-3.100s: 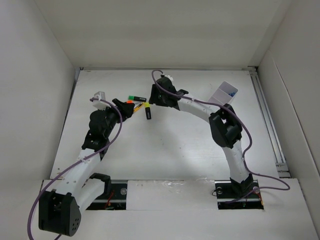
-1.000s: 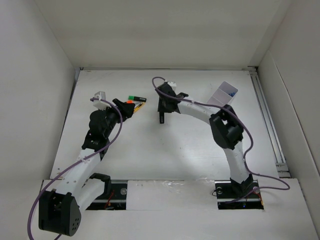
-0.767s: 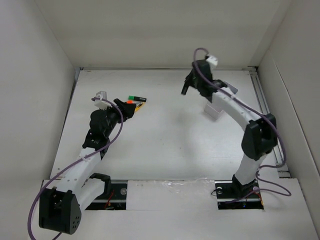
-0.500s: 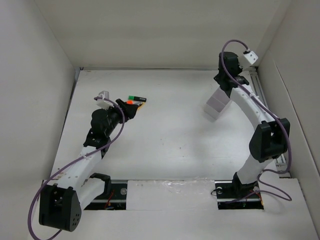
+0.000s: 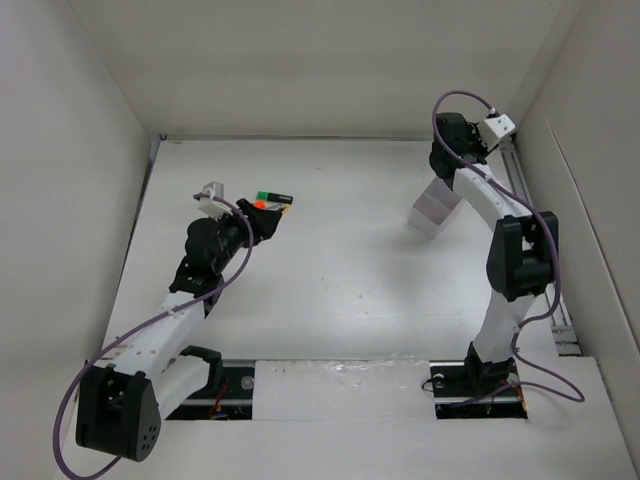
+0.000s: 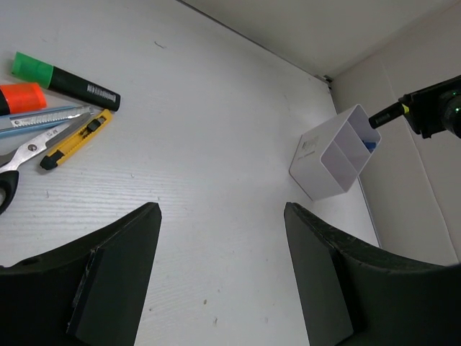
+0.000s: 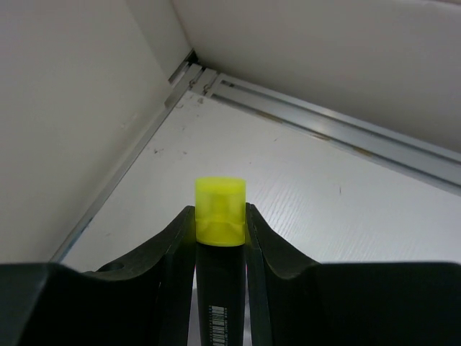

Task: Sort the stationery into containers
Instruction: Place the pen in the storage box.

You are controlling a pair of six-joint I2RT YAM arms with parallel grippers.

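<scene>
My right gripper (image 7: 220, 216) is shut on a black marker with a yellow cap (image 7: 220, 207), held above the back right corner. In the left wrist view the marker's tip (image 6: 385, 115) hangs just beside the open top of the white two-compartment container (image 6: 328, 158), which has something blue inside. From above, the right gripper (image 5: 444, 163) hovers over the container (image 5: 433, 208). My left gripper (image 6: 220, 207) is open and empty over bare table. A green-capped marker (image 6: 65, 79), an orange-capped marker (image 6: 21, 96), a bluish pen (image 6: 43, 119), a yellow cutter (image 6: 75, 137) and scissors (image 6: 21, 153) lie at its left.
The stationery pile (image 5: 272, 201) lies at the back left, just beyond the left gripper (image 5: 266, 224). A metal rail (image 5: 530, 215) runs along the table's right edge, and white walls close in on three sides.
The right arm has carried the yellow-capped marker from the table's middle, by the pile, over to the back right above the container. The left arm has barely shifted.
</scene>
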